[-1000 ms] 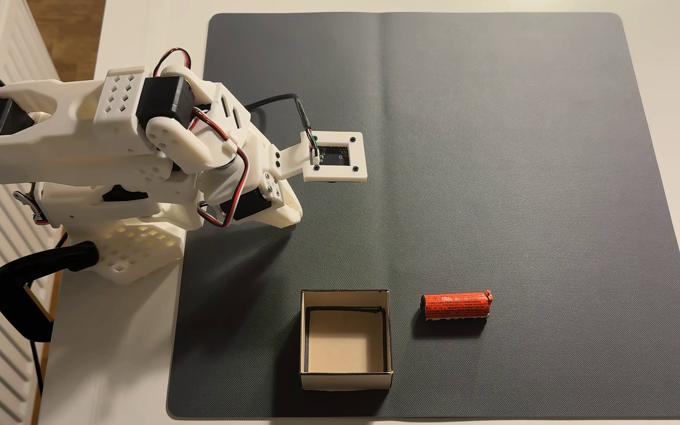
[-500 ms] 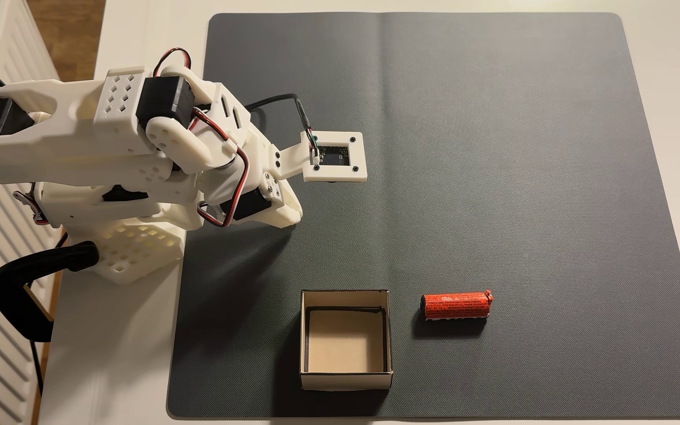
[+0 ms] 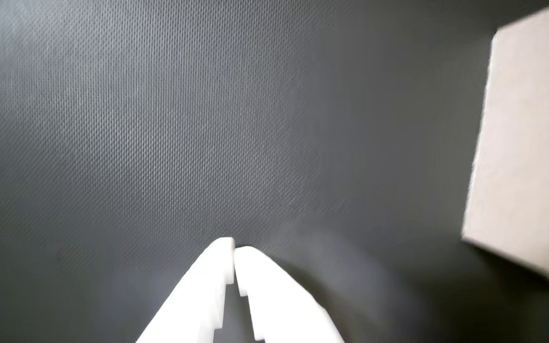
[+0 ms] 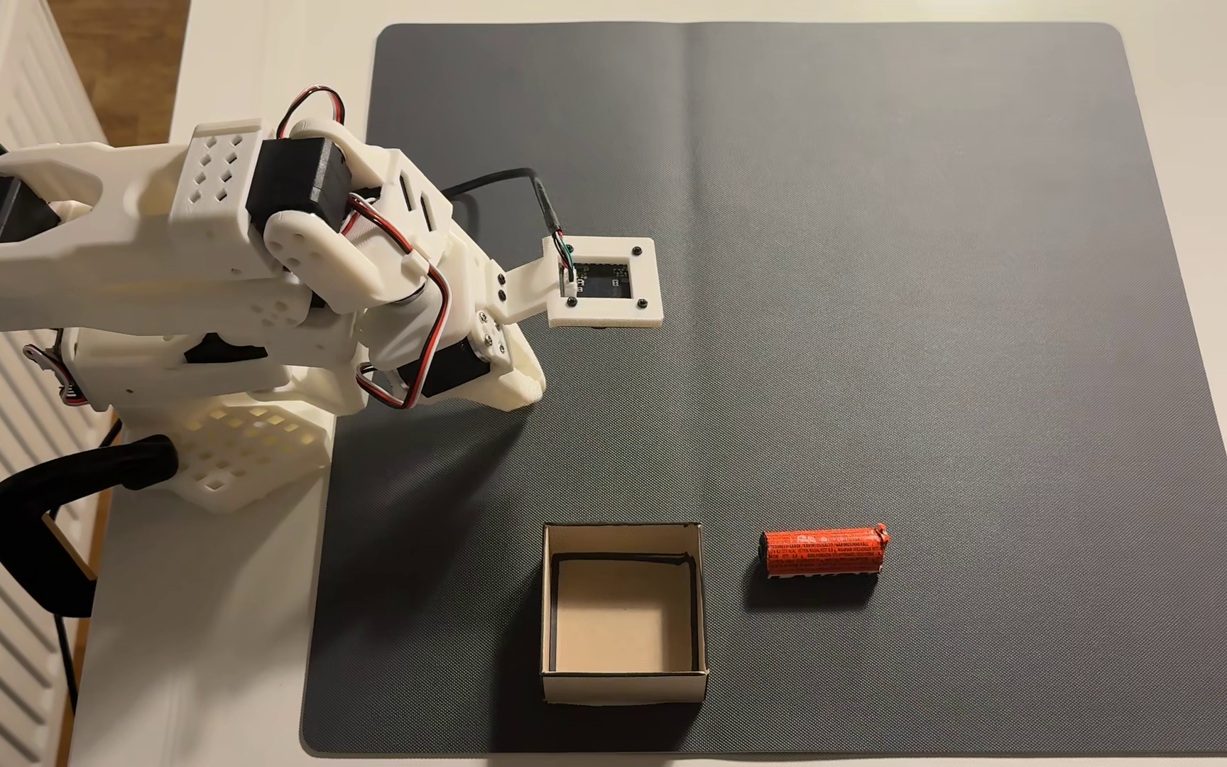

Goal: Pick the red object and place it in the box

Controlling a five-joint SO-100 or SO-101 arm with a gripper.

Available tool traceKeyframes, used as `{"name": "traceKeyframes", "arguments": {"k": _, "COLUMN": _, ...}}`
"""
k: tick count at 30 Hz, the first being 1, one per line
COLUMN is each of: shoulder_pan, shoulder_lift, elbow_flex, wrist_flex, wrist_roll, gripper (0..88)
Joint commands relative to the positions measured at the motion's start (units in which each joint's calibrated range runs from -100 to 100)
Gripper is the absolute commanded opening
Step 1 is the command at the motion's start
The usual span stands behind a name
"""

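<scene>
Nothing shifted between the earlier fixed pictures and this one: arm folded at the mat's left edge exactly as before, nothing lifted. Judged from that, task not yet begun; whole reach, grasp and carry left to do.

Nearest in the wrist view: gripper (image 3: 234, 250), white printed plastic, matte, stepped along the inner edges, tips together with barely a sliver between, holding nothing, poised over bare mat (image 3: 160, 119).

Toward the mat's front edge in the fixed view: the box (image 4: 699, 590), square, open-topped cardboard, tan floor, dark-lined rim, pale outer walls, empty. Just to its right, apart from it: the red object (image 4: 823, 552), a short orange-red wrapped cylinder with fine black print, crimped at the right end, lying on its side parallel to the front edge; likely to roll if nudged.

Beyond: dark grey mat, finely woven texture, rounded corners, a centre crease running to the far edge.
</scene>
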Motion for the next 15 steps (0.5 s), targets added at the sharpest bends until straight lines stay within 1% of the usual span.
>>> {"name": "traceKeyframes", "arguments": {"k": 1, "shoulder_pan": -0.1, "shoulder_lift": -0.6, "elbow_flex": 0.5, "wrist_flex": -7.1, "wrist_roll": 0.1, "gripper": 0.7}}
{"name": "traceKeyframes", "arguments": {"k": 6, "shoulder_pan": 0.1, "shoulder_lift": -0.6, "elbow_flex": -2.8, "wrist_flex": -15.5, "wrist_roll": -0.4, "gripper": 0.7}}
{"name": "traceKeyframes", "arguments": {"k": 7, "shoulder_pan": 0.4, "shoulder_lift": -0.6, "elbow_flex": -3.9, "wrist_flex": -16.4, "wrist_roll": -0.4, "gripper": 0.7}}
{"name": "traceKeyframes", "arguments": {"k": 11, "shoulder_pan": 2.4, "shoulder_lift": 0.1, "elbow_flex": -9.1, "wrist_flex": -16.1, "wrist_roll": -3.6, "gripper": 0.8}}
{"name": "traceKeyframes", "arguments": {"k": 13, "shoulder_pan": 4.4, "shoulder_lift": 0.2, "elbow_flex": -11.4, "wrist_flex": -16.8, "wrist_roll": -3.9, "gripper": 0.8}}
{"name": "traceKeyframes", "arguments": {"k": 14, "shoulder_pan": 5.1, "shoulder_lift": 0.4, "elbow_flex": -12.4, "wrist_flex": -17.7, "wrist_roll": -4.0, "gripper": 0.8}}
{"name": "traceKeyframes", "arguments": {"k": 15, "shoulder_pan": 5.9, "shoulder_lift": 1.9, "elbow_flex": -13.3, "wrist_flex": -21.2, "wrist_roll": -4.0, "gripper": 0.8}}
